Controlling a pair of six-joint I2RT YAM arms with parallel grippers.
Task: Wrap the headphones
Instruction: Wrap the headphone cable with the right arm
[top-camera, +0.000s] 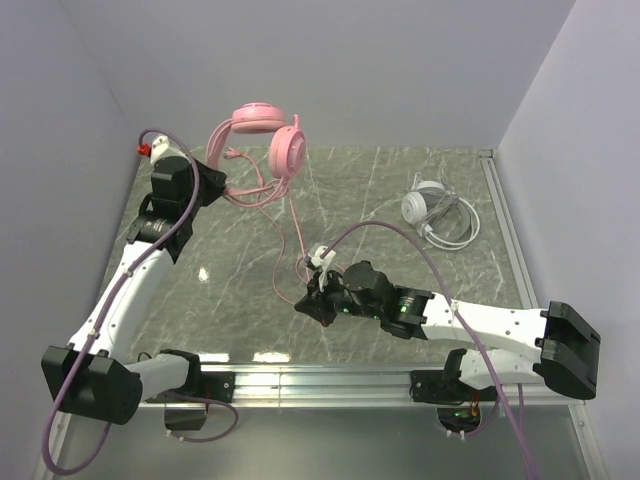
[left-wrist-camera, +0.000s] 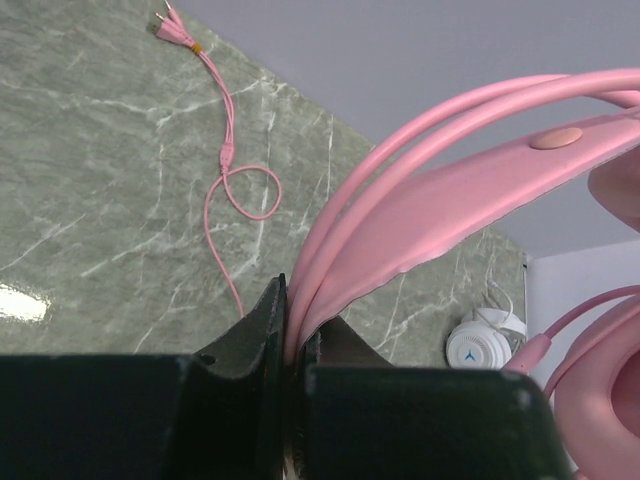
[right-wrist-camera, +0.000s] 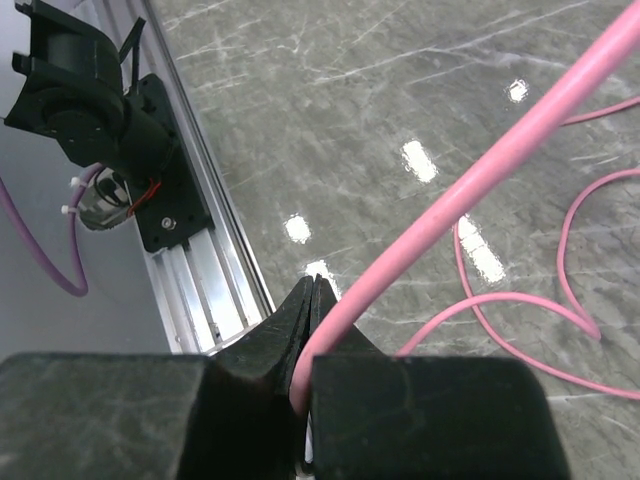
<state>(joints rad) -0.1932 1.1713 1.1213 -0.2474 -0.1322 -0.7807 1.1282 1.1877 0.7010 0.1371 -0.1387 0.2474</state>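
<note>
The pink headphones (top-camera: 270, 135) hang above the far left of the table, held by the headband (left-wrist-camera: 440, 200) between the fingers of my left gripper (left-wrist-camera: 295, 300), which is shut on it. Their pink cord (top-camera: 298, 235) drops from the cups to the table and loops there. My right gripper (top-camera: 310, 300), low over the table's middle, is shut on that cord (right-wrist-camera: 460, 205). The cord's plug end (left-wrist-camera: 175, 35) lies loose on the marble. The white-grey headphones (top-camera: 425, 205) lie at the far right with their thin cord (top-camera: 462, 228) coiled beside them, touched by neither gripper.
The table is grey-green marble (top-camera: 380, 180) with walls close on the left, back and right. An aluminium rail (top-camera: 320, 380) carrying both arm bases runs along the near edge. Slack loops of pink cord (right-wrist-camera: 520, 300) lie beside my right gripper.
</note>
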